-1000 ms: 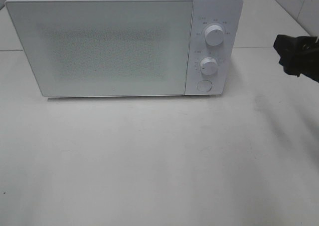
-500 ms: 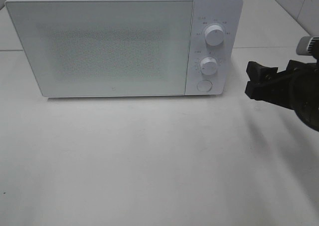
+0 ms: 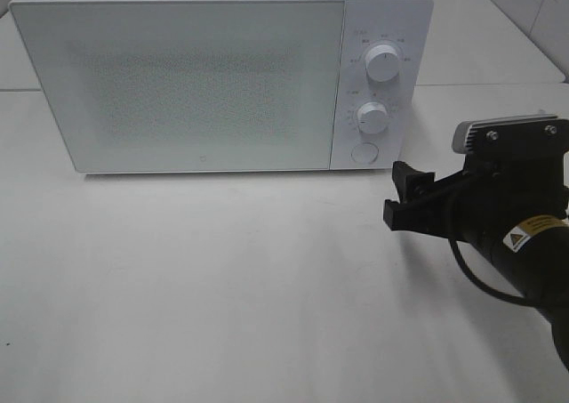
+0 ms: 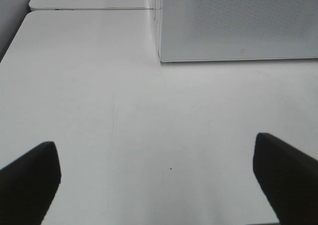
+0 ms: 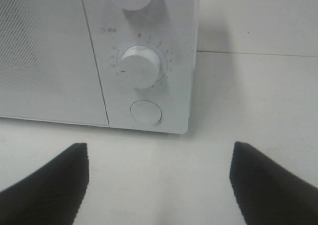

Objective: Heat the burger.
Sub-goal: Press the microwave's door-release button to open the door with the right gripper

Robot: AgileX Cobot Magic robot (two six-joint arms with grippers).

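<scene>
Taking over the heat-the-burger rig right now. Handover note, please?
Left gripper: open, empty, over the table by the microwave's door-side front corner.
Right gripper: open, empty, in front of the control panel, facing the round button, not touching it.
Burger: not in view. The door is shut and nothing shows through it.
Done: cannot tell whether the burger is loaded.
Left: probably press the button, check inside, then set the dials.
</scene>
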